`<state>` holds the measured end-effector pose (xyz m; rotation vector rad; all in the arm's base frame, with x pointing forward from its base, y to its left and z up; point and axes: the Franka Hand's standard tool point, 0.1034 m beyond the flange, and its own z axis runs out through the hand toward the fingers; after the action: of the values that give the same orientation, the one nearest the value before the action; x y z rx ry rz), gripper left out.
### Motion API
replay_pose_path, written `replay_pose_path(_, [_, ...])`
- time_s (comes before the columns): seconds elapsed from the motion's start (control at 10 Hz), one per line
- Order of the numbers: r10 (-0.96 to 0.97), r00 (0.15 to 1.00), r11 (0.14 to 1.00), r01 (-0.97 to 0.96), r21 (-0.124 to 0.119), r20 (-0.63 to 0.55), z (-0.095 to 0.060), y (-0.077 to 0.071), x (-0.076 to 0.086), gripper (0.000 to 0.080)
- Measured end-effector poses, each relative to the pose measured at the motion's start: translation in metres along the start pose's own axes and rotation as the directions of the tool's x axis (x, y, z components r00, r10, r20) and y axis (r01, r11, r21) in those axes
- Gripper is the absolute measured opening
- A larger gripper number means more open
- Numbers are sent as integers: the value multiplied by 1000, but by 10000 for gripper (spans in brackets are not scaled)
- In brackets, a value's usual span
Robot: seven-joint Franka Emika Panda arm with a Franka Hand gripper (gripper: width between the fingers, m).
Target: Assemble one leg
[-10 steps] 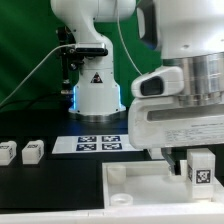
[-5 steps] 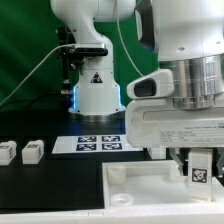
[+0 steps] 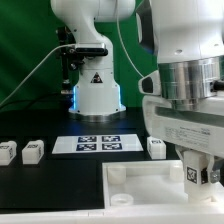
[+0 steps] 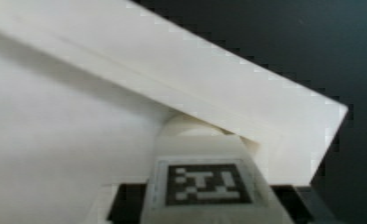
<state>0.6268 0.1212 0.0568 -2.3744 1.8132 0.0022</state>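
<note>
In the exterior view, two small white blocks (image 3: 8, 152) (image 3: 32, 151) sit on the dark surface (image 3: 60, 185) at the far left, side by side and apart from everything else. Next comes the marker board (image 3: 97, 143), lying flat in front of the arm's white base (image 3: 96, 90). Another small block (image 3: 156, 147) stands just past the board's right end. Below these lies the big white panel (image 3: 140, 190), with a round socket (image 3: 118, 174) near its back left corner and bare dark surface all along its left edge.

On the right, the pincer (image 3: 197, 172) hangs over the panel with the leg (image 3: 193, 172) squeezed between its two fingers. The big white arm hides the panel's right part.

The wrist view shows what the other camera cannot. The leg (image 4: 206, 175) fills the near part of the picture, marker facing the camera, with a dark finger (image 4: 134, 202) pressed on each side. Its far end sits at a corner of the panel (image 4: 91, 120), close to the raised edge, with dark surface (image 4: 304, 40) beyond. Whether the leg touches the panel is hard to tell.
</note>
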Motion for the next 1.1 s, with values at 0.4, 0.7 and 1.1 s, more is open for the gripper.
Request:
replay_pose_path(0.4, [260, 966, 964, -260, 59, 7, 1, 1, -2, 272])
replay_pose_path(0.7, [-170, 985, 985, 170, 41, -5, 0, 0, 3, 576])
replay_pose_path(1.1, [-594, 804, 804, 594, 15, -7, 1, 3, 3, 649])
